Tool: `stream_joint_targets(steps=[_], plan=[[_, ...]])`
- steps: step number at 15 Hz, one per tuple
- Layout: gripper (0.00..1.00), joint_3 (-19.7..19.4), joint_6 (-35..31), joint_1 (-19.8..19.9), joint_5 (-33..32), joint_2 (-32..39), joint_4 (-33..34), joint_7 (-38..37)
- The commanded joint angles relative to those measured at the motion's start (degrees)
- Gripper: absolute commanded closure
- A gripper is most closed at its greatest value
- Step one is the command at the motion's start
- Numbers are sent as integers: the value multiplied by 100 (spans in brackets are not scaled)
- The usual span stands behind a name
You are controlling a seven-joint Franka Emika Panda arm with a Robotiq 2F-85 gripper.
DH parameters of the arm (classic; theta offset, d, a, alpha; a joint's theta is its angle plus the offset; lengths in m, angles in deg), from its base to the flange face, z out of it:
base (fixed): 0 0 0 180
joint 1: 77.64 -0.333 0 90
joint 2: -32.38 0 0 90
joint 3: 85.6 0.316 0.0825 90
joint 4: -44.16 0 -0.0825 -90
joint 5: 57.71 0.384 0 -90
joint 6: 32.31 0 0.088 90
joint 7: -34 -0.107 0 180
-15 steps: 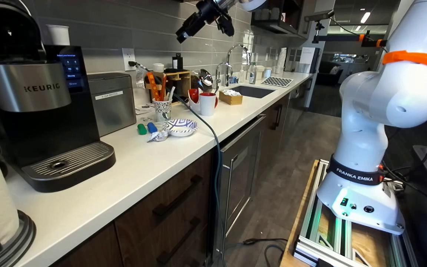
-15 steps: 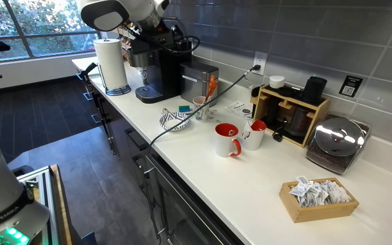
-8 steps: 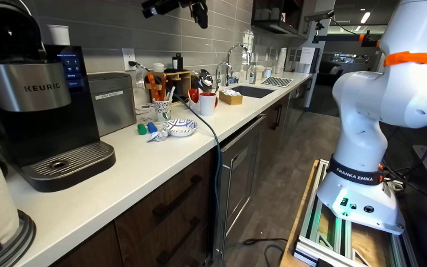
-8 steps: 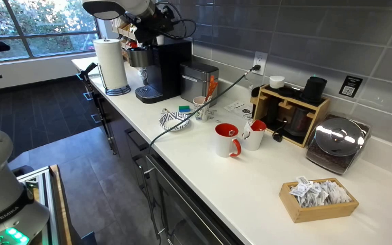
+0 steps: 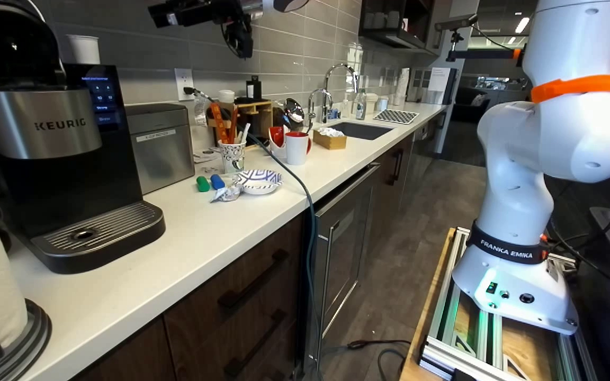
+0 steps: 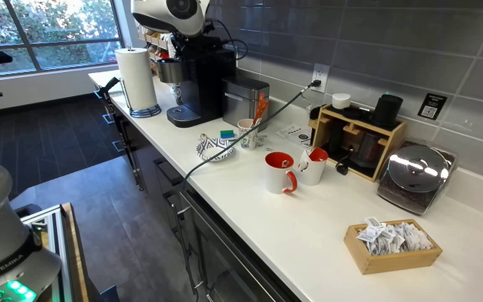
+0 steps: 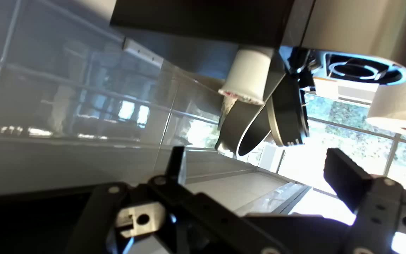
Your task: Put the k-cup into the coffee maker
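Observation:
The coffee maker is a large black and silver Keurig with its rounded head raised open; it also shows in an exterior view, partly behind the arm. In the wrist view, which looks upside down, its silver front and open round pod holder show at the top, with the raised lid beside them. No k-cup can be made out; the holder looks dark inside. My gripper is high above the counter, right of the raised head. In the wrist view the gripper has its fingers wide apart, nothing between them.
A white paper cup stands on top of the machine. A steel box is beside it, a paper towel roll on its other side. A patterned plate and cable lie on the counter. The tiled wall is behind.
My gripper has moved left toward the coffee maker in an exterior view, rising and levelling out from its earlier downward tilt. The coffee maker and counter objects have not moved.

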Motion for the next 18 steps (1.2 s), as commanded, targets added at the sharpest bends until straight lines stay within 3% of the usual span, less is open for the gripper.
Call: stream_joint_targets(steps=[1,3,4,6,13,18], plan=[[0,1335,421,1428,147,653,429,-440],[0,1851,856,1949,-167,650,450,-179],[0,2050,449,2073,-115,579,308,-248],[0,2230,624,2255,-130,630,383,-222],[0,2932,-826,2379,224,1127,1008,-1198],[0,3163,-947,2393,67,1182,1092,-1723]])
